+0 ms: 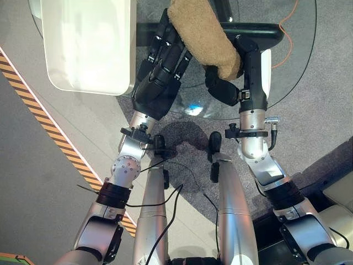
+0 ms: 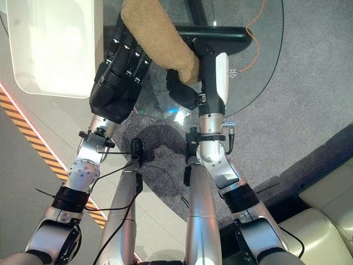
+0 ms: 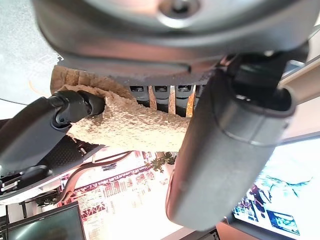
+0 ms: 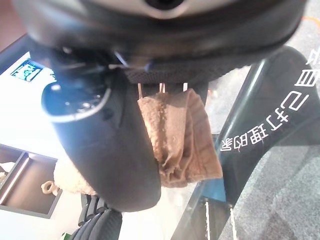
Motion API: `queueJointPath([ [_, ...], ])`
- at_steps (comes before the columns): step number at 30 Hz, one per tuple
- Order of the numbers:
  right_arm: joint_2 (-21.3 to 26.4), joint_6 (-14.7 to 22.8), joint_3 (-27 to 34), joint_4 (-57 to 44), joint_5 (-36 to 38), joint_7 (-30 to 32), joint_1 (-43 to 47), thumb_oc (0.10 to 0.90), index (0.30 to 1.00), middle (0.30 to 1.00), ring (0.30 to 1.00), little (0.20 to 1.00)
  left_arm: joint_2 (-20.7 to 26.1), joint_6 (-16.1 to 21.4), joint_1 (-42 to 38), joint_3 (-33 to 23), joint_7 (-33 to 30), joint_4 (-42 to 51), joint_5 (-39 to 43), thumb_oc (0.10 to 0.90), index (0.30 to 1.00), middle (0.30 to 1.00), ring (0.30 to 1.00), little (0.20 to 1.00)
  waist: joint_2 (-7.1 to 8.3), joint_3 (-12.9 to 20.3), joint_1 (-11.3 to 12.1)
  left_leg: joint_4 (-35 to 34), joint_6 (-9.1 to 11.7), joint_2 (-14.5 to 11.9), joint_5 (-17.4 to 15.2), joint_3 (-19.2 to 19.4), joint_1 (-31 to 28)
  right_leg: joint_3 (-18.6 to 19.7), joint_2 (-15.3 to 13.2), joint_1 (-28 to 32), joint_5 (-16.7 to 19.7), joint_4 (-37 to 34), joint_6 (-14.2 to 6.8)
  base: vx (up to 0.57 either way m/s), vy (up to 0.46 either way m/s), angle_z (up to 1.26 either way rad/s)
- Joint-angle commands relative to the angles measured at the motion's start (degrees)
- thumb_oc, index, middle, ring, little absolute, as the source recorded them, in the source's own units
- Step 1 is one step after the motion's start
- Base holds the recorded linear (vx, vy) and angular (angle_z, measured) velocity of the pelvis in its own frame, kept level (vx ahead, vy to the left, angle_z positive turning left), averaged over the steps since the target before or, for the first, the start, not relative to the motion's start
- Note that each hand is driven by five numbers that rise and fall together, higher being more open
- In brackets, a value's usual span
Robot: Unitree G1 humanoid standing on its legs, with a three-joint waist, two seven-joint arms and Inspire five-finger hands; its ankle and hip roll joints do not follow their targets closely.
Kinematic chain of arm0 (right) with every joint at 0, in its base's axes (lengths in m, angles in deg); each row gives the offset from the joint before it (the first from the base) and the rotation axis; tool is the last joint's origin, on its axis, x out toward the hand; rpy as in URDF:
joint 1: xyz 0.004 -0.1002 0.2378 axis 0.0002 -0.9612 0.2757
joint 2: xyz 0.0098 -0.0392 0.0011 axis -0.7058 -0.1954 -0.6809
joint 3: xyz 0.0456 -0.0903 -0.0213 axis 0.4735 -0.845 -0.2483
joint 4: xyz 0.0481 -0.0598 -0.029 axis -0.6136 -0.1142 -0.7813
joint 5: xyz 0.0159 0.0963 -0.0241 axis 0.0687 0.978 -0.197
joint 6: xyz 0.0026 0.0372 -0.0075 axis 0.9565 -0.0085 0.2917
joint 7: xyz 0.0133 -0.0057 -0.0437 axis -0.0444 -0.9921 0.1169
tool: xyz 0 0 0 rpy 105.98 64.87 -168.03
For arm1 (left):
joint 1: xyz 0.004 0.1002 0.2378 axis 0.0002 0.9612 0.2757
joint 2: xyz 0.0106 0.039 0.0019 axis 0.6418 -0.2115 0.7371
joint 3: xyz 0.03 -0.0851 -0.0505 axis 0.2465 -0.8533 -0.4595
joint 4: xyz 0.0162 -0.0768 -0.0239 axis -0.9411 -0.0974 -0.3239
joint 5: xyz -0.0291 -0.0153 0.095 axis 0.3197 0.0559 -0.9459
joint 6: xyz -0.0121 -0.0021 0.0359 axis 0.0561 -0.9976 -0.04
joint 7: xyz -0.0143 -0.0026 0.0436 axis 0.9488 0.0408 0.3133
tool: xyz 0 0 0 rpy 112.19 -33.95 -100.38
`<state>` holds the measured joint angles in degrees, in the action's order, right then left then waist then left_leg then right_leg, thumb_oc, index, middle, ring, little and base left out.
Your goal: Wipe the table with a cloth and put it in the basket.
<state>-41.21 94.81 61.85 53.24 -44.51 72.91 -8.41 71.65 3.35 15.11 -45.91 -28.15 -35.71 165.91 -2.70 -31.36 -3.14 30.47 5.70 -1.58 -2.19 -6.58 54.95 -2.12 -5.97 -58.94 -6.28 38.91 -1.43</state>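
Note:
A tan terry cloth [image 1: 204, 33] stretches in a roll over the round glass table [image 1: 300, 77]. My right hand [image 1: 223, 85] is shut on the cloth's near end, and the right wrist view shows the folded cloth [image 4: 185, 135] pinched between thumb and fingers. My left hand [image 1: 160, 74] lies left of the cloth with its fingers straight, their tips under the cloth's far part. In the left wrist view the cloth [image 3: 130, 125] drapes across those fingers. A white basket [image 1: 88, 44] with rounded corners stands at the left, beside the left hand.
Under the glass runs the table's black base beam [image 1: 259, 34], with an orange cable [image 1: 287, 22] on the grey carpet. A black-and-yellow striped line [image 1: 33, 110] crosses the floor at the left. A beige seat [image 2: 325, 215] shows at lower right.

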Motion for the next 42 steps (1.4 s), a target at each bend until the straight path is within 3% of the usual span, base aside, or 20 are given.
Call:
queueJointPath([
  [1,1.1,4.9,0.8,-9.2,-5.6,1.8,7.7,0.100,0.300,0.300,0.300,0.200,-0.8,-3.0,-5.5,2.6,10.2,11.1,0.3,0.800,0.900,0.900,0.900,0.900,0.05,1.6,0.7,-1.2,-8.0,4.8,-2.1,8.2,-2.9,-1.5,5.5,4.2,1.0,-4.9,1.9,0.00,0.000,0.00],
  [7,2.7,4.4,0.2,-7.5,-6.3,2.2,9.0,0.100,0.300,0.300,0.300,0.200,-0.4,-3.9,-6.2,1.9,13.0,10.0,4.3,0.800,0.900,0.900,0.900,0.900,0.15,1.6,0.8,-0.9,-7.8,4.8,-2.4,8.0,-3.0,-1.6,5.4,4.5,0.7,-4.7,1.9,0.00,0.000,0.00],
  [25,4.6,1.9,-1.3,-3.9,-9.1,2.2,10.6,0.100,0.300,0.300,0.300,0.200,0.0,-5.2,-7.8,2.9,13.9,9.9,4.0,0.800,0.900,0.900,0.900,0.900,0.23,1.6,0.8,-0.1,-7.7,5.0,-2.8,7.7,-2.2,-2.0,5.1,3.9,0.4,-4.2,1.9,0.00,0.000,0.00],
  [42,6.7,0.8,-3.5,-3.2,-9.4,-4.5,12.0,0.100,0.300,0.300,0.300,0.200,0.8,-6.2,-8.0,3.3,14.8,9.5,3.1,0.800,0.900,0.900,0.900,0.900,0.38,1.6,1.2,0.7,-7.9,5.1,-3.3,7.5,-1.5,-2.3,4.9,3.1,0.1,-3.3,2.0,0.00,0.000,0.00],
])
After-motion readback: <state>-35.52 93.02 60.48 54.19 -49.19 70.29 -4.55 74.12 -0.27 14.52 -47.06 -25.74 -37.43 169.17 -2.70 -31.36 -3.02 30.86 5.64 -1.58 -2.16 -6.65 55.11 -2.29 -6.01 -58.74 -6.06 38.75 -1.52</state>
